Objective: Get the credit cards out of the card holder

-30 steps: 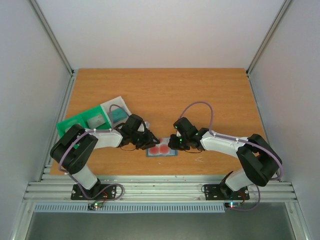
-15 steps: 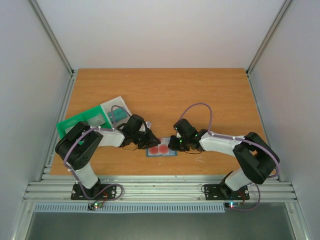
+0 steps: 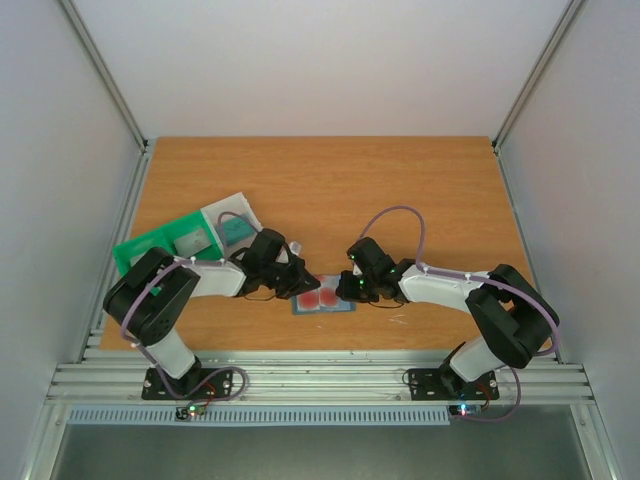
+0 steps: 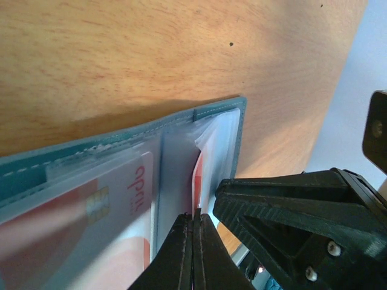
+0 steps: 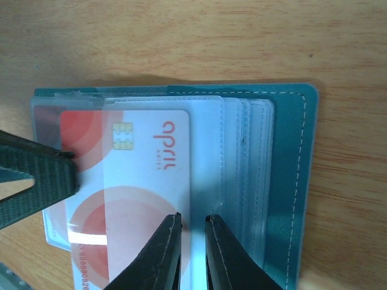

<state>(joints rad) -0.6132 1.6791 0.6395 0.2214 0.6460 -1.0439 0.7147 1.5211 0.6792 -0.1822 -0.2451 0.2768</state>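
A white credit card [image 5: 142,181] with red circles lies in the open card holder [image 5: 289,181]. It bears the word "april" in red lowercase letters beside its gold chip [image 5: 123,136]. Small red digits along its lower edge are too blurred to read.

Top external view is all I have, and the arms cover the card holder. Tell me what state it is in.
Observer: The right wrist view shows the card holder lying open, with its clear sleeves fanned out.
Operator: Report the cards.
Observer: A white card with red circles is tucked in a sleeve, chip facing up.
Operator: Give me the left hand.
Observer: In the left wrist view, the left hand has its fingers pressed together, with the tips right at the sleeves.
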